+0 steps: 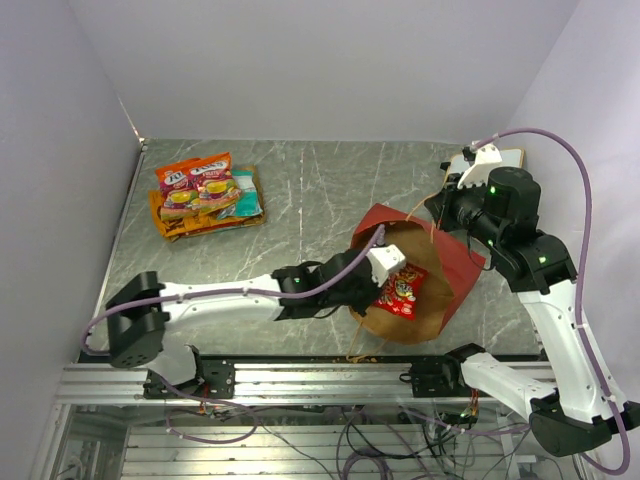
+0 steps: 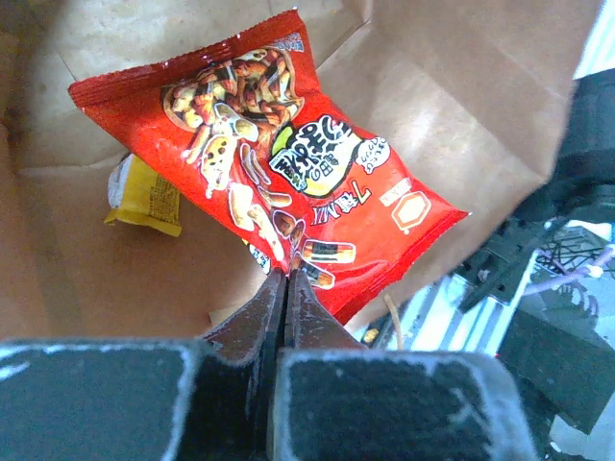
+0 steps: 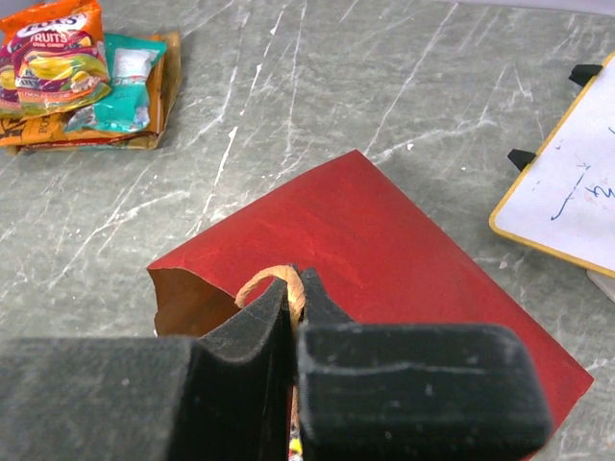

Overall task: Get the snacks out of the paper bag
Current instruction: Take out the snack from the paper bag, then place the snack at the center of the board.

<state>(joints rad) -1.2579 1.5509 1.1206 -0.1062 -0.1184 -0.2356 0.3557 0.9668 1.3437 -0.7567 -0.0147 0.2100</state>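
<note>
Red packet (image 2: 279,182) lies inside bag (image 3: 384,250), near right on tabletop (image 1: 320,190). My left fingers (image 2: 281,288) pinched shut on its near edge; packet stretches away from fingertips, deeper into bag. Yellow packet (image 2: 144,197) beyond it, against bag bottom. Right fingers (image 3: 293,293) clamped on handle (image 3: 267,279). Pile (image 1: 205,195) sits far left, so I judge pull-out goes leftward.

From my end the table (image 1: 300,200) is a grey stone-look slab with thin white veins. It's boxed in by plain pale walls (image 1: 320,60) on the left, back and right. Light's soft and even. An aluminium rail (image 1: 300,385) runs along the near edge, with a tangle of cables (image 1: 350,440) under it. A wood-framed whiteboard (image 3: 577,182) lies at the far right.
</note>
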